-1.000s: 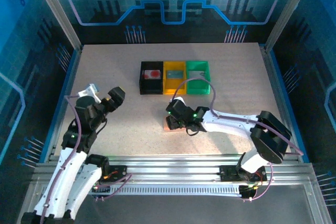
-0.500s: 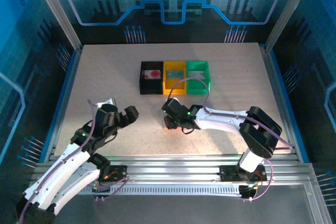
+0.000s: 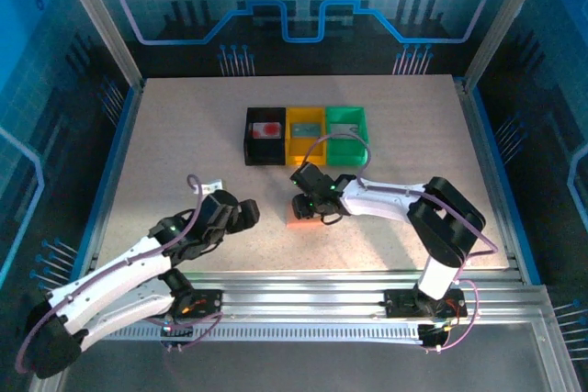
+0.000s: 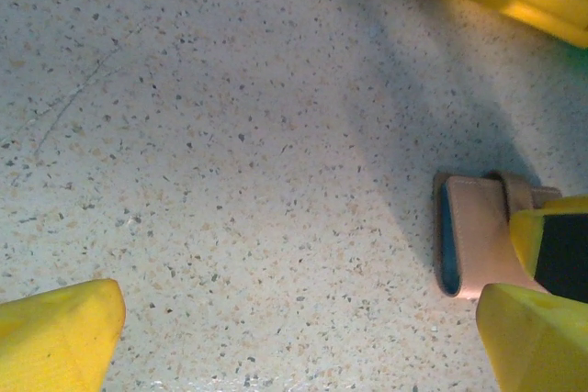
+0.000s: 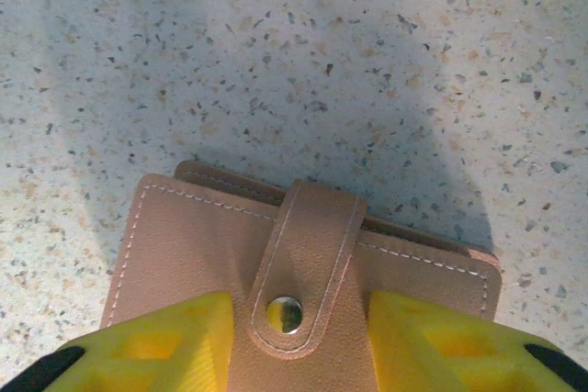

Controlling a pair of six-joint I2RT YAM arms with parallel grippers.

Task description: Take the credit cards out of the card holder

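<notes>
Card holder closed on tabletop, strap fastened.
Right hand straddles the strap, pinch unclear; left hand spread wide just left of it.

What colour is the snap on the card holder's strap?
Silver. The snap shows best in the right wrist view.

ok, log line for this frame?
card holder: closed, on table | right gripper: straddling strap, grip unclear | left gripper: open, over table
</notes>
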